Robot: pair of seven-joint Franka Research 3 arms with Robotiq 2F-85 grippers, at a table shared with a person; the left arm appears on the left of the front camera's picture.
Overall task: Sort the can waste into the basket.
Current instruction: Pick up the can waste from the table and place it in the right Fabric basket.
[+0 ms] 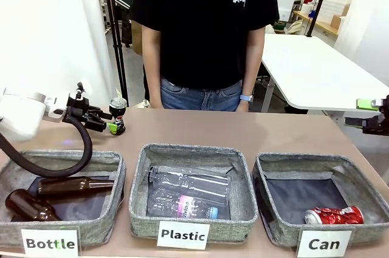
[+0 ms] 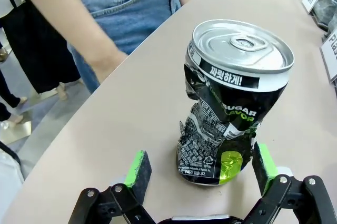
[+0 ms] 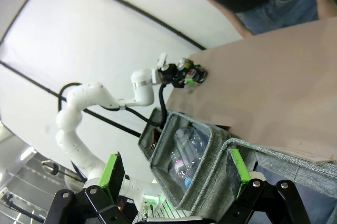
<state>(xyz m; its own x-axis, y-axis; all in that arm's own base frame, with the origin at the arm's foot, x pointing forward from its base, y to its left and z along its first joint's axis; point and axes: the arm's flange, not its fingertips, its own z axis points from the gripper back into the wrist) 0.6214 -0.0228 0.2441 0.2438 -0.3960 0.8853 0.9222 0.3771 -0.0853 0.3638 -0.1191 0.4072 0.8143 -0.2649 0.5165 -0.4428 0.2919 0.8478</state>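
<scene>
Two cans: the dented dark metal can stands upright far left on the tabletop between the released left tool's spread green pads, the crumpled shiny red metal can lies in the square grey fabric "Can" basket, rightmost of three, and the right tool gapes empty.

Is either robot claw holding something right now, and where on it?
Nothing is held. The left gripper stands open around the foot of the dark can; the right gripper is open too.
</scene>
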